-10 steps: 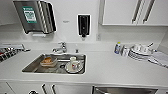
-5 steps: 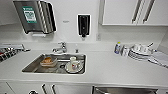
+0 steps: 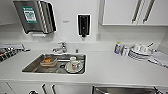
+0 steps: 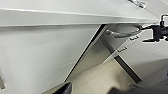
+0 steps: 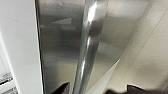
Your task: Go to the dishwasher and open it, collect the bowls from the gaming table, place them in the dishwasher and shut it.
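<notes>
The dishwasher (image 3: 125, 89) shows as a brushed steel strip under the white counter at the lower right of the head view. Its steel front (image 5: 60, 42) and shiny bar handle (image 5: 88, 45) loom close in the right wrist view. My right gripper (image 5: 97, 90) is open, and the handle runs down toward the gap between its dark fingertips (image 5: 62, 88). My left gripper (image 4: 91, 90) is open too, low in front of the white cabinet fronts (image 4: 37, 57), with nothing in it. The bowls and the gaming table are out of view.
A steel sink (image 3: 33, 67) holds a plate, a cup and a food container. A tap (image 3: 61, 47), stacked dishes (image 3: 140, 51), a small bottle (image 3: 117, 48), a wall soap dispenser (image 3: 83, 25) and a paper towel dispenser (image 3: 35, 16) surround it. White upper cabinets (image 3: 130, 11) hang at the right.
</notes>
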{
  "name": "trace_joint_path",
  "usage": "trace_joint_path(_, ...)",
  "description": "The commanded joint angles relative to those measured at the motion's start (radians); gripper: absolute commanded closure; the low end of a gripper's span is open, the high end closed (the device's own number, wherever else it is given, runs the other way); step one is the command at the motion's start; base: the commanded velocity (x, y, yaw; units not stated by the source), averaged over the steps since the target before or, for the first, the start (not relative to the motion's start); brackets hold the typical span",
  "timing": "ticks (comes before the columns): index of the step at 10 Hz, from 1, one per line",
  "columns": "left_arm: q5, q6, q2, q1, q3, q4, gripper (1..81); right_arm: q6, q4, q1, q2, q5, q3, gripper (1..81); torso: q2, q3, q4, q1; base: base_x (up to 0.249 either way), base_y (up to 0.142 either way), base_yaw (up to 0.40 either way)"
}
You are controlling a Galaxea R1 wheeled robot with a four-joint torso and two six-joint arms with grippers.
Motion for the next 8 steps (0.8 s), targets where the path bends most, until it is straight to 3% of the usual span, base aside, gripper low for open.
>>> trace_joint_path(1,0.011,0.004,-0.040,-0.092,0.017,0.006,1.0,0.004,0.104,0.131,-0.013,-0.102,-0.052,1.0,0.000,0.000,0.000,0.000,0.000,0.000,0.000)
trace_joint_path(3,0.013,0.004,-0.040,-0.093,0.017,0.006,1.0,0.013,0.146,0.167,0.004,-0.171,-0.099,1.0,0.000,0.000,0.000,0.000,0.000,0.000,0.000)
trace_joint_path(5,0.014,0.004,-0.036,-0.092,0.016,0.008,1.0,0.075,0.148,0.186,0.049,-0.245,-0.171,1.0,0.000,0.000,0.000,0.000,0.000,0.000,0.000)
trace_joint_path(6,0.014,0.004,-0.036,-0.093,0.013,0.008,1.0,0.116,0.146,0.203,0.082,-0.314,-0.220,1.0,0.000,0.000,0.000,0.000,0.000,0.000,0.000)
trace_joint_path(8,0.014,0.005,-0.042,-0.092,0.002,0.008,1.0,0.165,0.141,0.216,0.131,-0.369,-0.283,1.0,0.000,0.000,0.000,0.000,0.000,0.000,0.000)
